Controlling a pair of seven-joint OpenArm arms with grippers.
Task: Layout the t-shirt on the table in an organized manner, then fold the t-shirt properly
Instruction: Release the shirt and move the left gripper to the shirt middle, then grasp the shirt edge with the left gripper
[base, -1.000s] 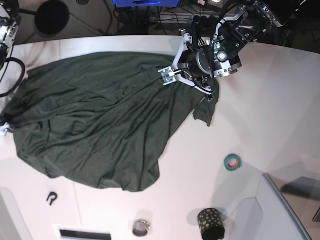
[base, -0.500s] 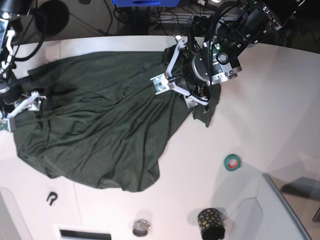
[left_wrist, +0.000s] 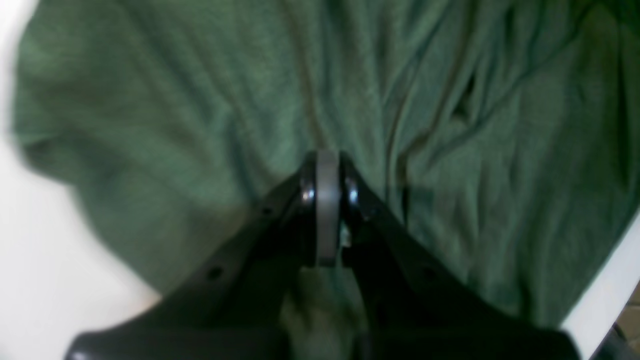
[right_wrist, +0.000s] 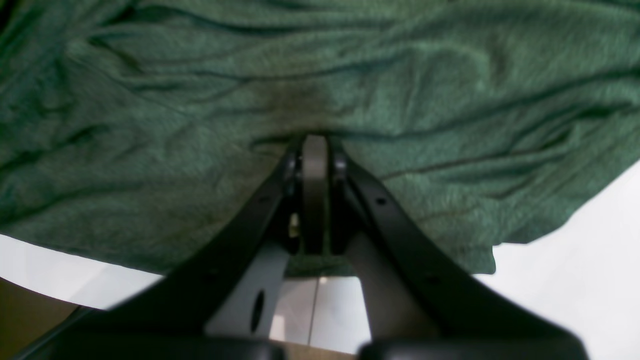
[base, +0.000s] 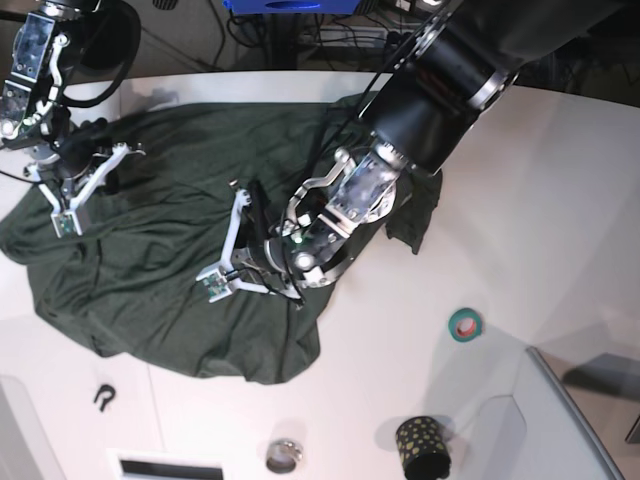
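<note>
The dark green t-shirt (base: 160, 290) lies spread and wrinkled over the left half of the white table (base: 560, 200). My left gripper (base: 250, 225) reaches across onto the shirt's middle. In the left wrist view it (left_wrist: 327, 200) is shut, pads together, against blurred cloth (left_wrist: 200, 100), with no fabric showing between the pads. My right gripper (base: 92, 140) sits at the shirt's upper left. In the right wrist view it (right_wrist: 315, 150) is shut, and the fabric (right_wrist: 450, 100) puckers into a crease at its tips.
A teal tape roll (base: 464, 323), a black dotted cup (base: 422, 447), a small metal ring (base: 283, 455) and a black hook (base: 103, 395) lie on the near side of the table. A grey bin (base: 590, 430) fills the lower right corner.
The left arm swept from the shirt's upper right down to its middle. The right arm moved up to the shirt's upper left. Both grippers, only the right one open half a second ago, are shut.
</note>
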